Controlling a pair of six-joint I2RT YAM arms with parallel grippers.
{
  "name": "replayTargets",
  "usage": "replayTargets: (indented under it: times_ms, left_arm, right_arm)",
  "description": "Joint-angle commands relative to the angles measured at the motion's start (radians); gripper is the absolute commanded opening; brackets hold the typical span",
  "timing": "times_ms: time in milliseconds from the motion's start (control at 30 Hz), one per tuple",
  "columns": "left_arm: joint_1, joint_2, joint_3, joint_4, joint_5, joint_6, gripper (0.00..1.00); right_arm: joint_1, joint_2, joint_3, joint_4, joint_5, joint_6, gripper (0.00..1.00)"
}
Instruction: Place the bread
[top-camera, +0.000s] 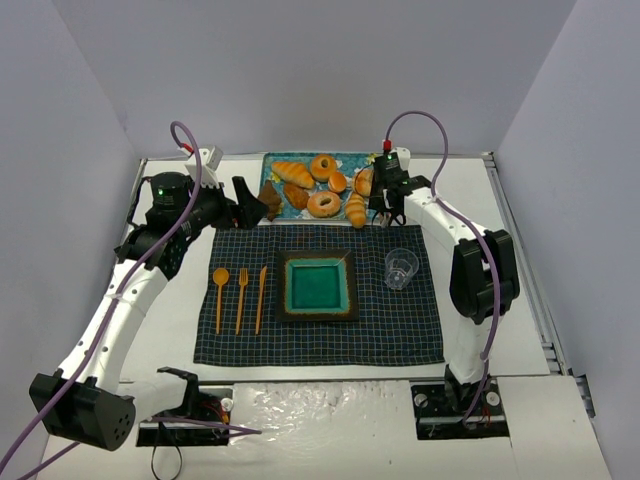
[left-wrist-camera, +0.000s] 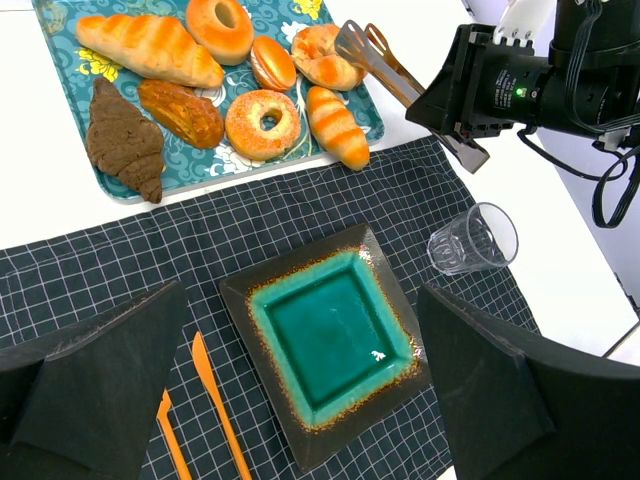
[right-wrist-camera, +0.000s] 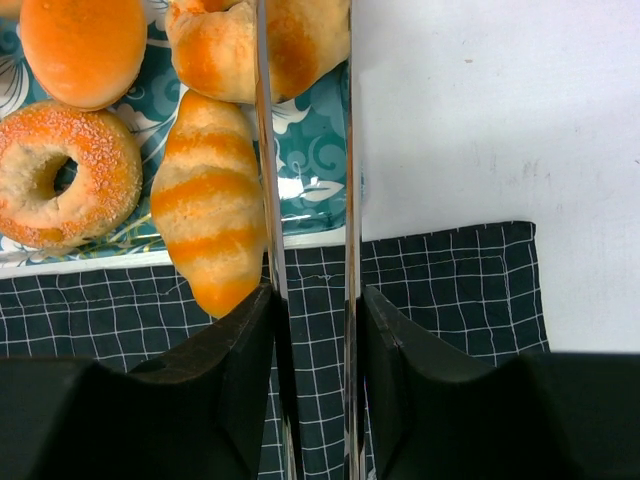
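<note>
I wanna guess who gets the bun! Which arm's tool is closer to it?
Right. Its tool holds tongs reaching the bun at the tray's right end. The left tool hangs open past the tray's left end, near the brown croissant.
</note>
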Motion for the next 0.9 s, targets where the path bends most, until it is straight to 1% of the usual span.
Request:
replayTargets:
  times_ms: [0,133,200,333,533,700,867]
  left_arm:
    - [-0.006,-0.011,0.025,0.059,0.008,0.013,0.97]
    - [-0.006,-0.011,0.025,0.058,0.008,0.013,0.97]
    - [-0.006,-0.013,0.025,0.058,0.008,0.015,0.97]
    - [-0.006,-0.011,0.025,0.059,0.008,0.015,0.97]
    - [-0.006,-0.011,0.025,0.058,0.005,0.016,0.97]
    - [-0.006,-0.009,0.025,0.055,0.003,0.018,0.97]
    - [-0.006,-0.009,0.025,0.053,-0.002,0.021,0.97]
  right_arm:
    - [-0.01,-0.029,0.051,0.039,-0.013,0.008,0.22]
    - [-0.01,-0.047,0.051,0.039,-0.014,0.006,0.14]
    - [-0.011,-0.06,0.048,0.038,-0.013,0.005,0.12]
    - [-0.01,-0.094,0.04,0.039,0.0,0.004,0.11]
    - [-0.011,-0.172,0.037,0.037,0.065,-0.008,0.08]
    - [-0.01,-0.223,0.034,0.037,0.045,-0.018,0.06]
    - [-0.007,-0.306,-0.001,0.036,-0.001,-0.023,0.06]
